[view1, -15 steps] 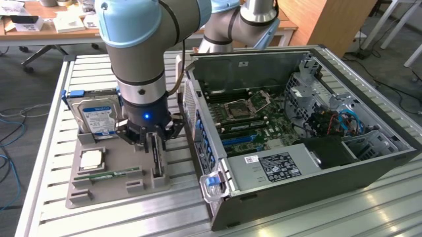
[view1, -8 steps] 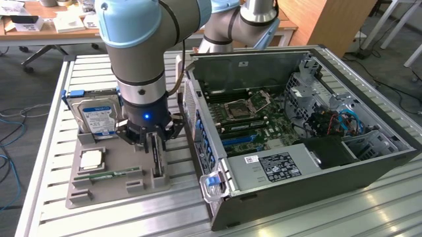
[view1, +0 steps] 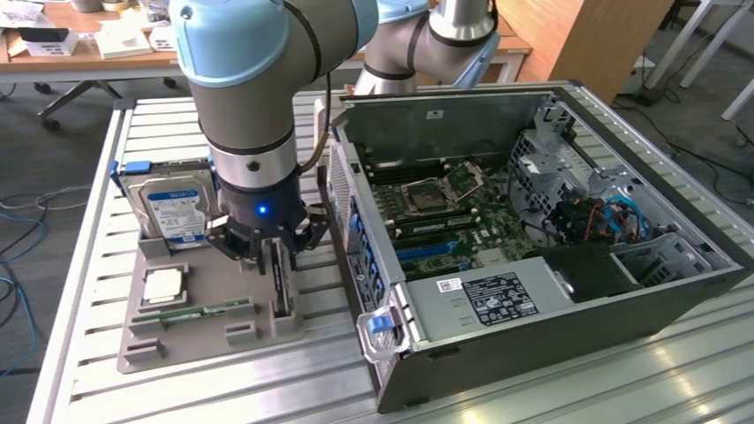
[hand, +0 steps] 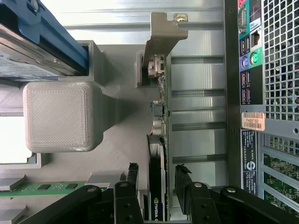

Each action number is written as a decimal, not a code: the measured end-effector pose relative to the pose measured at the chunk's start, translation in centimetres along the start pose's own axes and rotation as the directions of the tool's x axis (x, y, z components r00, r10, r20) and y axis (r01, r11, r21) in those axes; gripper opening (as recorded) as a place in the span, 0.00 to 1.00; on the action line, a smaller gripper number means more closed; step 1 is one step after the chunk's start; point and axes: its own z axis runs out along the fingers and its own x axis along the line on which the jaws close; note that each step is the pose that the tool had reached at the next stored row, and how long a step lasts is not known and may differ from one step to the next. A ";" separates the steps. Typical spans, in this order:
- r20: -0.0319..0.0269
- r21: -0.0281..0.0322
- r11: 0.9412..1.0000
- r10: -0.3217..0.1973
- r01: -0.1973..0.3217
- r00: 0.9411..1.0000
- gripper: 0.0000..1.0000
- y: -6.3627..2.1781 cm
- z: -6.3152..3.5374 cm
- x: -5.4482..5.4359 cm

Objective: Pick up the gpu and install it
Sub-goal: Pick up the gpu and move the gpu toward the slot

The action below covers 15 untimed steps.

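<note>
The gpu stands on edge in a slot of the grey holder tray, just beside the open computer case. In the wrist view the gpu shows edge-on as a thin dark card, with its silver bracket at the far end. My gripper is lowered over the card. Its black fingers straddle the card's near end, and a small gap shows on each side. The gripper is open and holds nothing.
On the same tray a silver hard drive with a blue label stands upright, and a processor lies flat and a green memory stick stands on edge. The case's rear panel is close alongside the card. The motherboard lies exposed inside.
</note>
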 end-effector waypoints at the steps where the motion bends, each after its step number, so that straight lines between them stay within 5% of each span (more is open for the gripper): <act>1: 0.000 0.000 1.000 0.000 0.000 1.000 0.45 0.00 0.00 0.0; 15: 0.000 0.000 1.000 0.000 0.000 1.000 0.45 -0.01 0.00 0.1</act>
